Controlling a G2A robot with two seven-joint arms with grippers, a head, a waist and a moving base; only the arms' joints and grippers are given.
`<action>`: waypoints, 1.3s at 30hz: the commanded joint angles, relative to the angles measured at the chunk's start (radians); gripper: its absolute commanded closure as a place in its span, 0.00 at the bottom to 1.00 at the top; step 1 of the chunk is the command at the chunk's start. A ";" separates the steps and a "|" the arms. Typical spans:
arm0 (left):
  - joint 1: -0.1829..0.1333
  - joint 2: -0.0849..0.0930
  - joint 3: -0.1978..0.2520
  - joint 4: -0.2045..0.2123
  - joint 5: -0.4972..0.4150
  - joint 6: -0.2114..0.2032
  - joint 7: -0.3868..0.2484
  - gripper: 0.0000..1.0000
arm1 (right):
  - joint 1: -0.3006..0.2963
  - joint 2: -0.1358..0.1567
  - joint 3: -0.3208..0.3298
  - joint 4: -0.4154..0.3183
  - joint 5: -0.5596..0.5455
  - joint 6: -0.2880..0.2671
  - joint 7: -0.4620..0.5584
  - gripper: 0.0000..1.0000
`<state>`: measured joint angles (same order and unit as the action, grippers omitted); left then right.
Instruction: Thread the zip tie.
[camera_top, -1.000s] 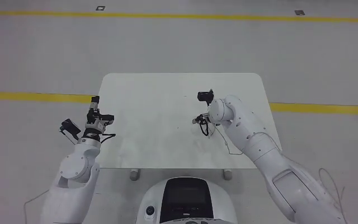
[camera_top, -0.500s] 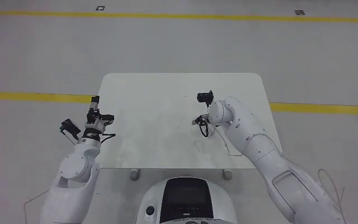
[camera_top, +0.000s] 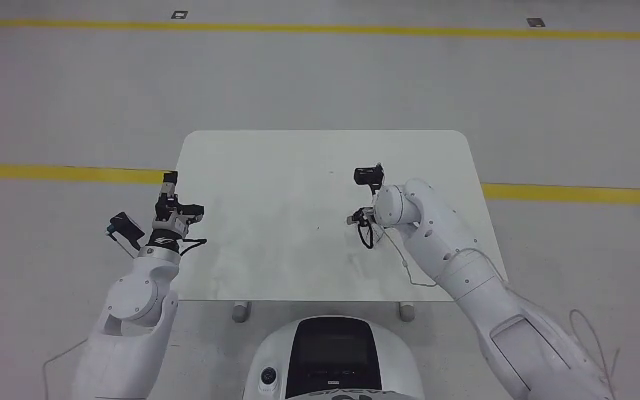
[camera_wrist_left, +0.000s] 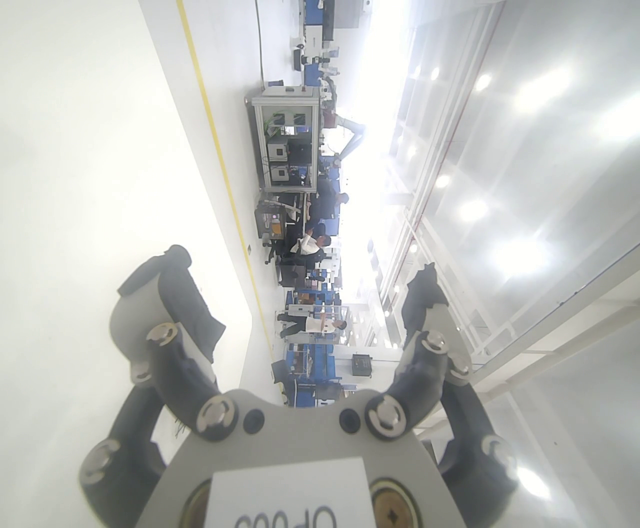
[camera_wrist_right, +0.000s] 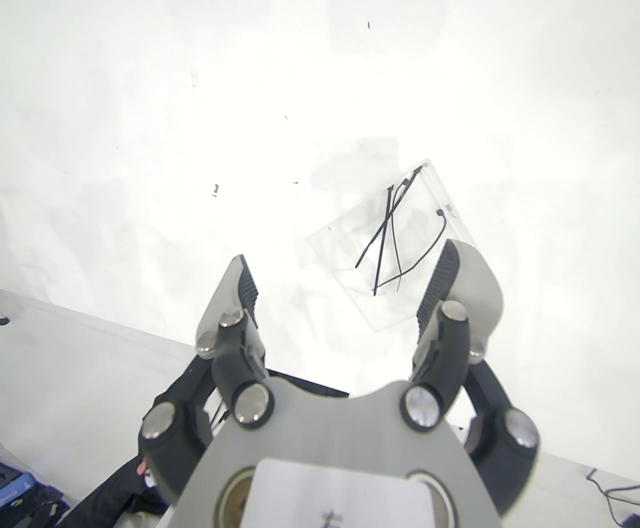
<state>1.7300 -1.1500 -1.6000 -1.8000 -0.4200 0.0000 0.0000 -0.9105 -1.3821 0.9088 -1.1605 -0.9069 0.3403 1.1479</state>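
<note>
Right wrist view: the right gripper (camera_wrist_right: 345, 255) hovers released above the zip ties (camera_wrist_right: 395, 235), crossed in a clear tray (camera_wrist_right: 340, 250); it should single out one tie's free end, avoiding the tangle; the left gripper (camera_wrist_left: 297, 265) hangs released beside the table (camera_wrist_right: 150, 150) edge.

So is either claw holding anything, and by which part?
Nothing is held: left gripper and right gripper are open, empty; the zip ties lie in a clear tray.

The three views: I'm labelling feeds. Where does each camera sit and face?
Top view: overhead, looking down at the table; both arms show.
Left wrist view: on that wrist, facing the room; open left gripper shows.
Right wrist view: on that wrist, facing down at zip ties; open right gripper shows.
Top and right wrist share the table.
</note>
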 joint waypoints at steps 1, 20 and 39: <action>0.000 0.000 0.000 0.000 0.000 0.000 0.000 0.00 | -0.006 0.002 0.006 -0.008 -0.005 0.000 0.004 0.71; 0.000 0.000 0.000 0.000 0.000 0.000 0.000 0.00 | 0.009 -0.020 0.007 0.094 0.014 0.000 -0.035 0.84; 0.000 0.000 0.000 0.000 0.000 0.000 0.000 0.00 | 0.098 -0.099 -0.030 0.332 0.015 0.000 -0.115 0.80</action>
<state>1.7300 -1.1500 -1.6000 -1.8000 -0.4200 0.0000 0.0000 -0.8150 -1.4777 0.8795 -0.8373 -0.8906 0.3400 1.0353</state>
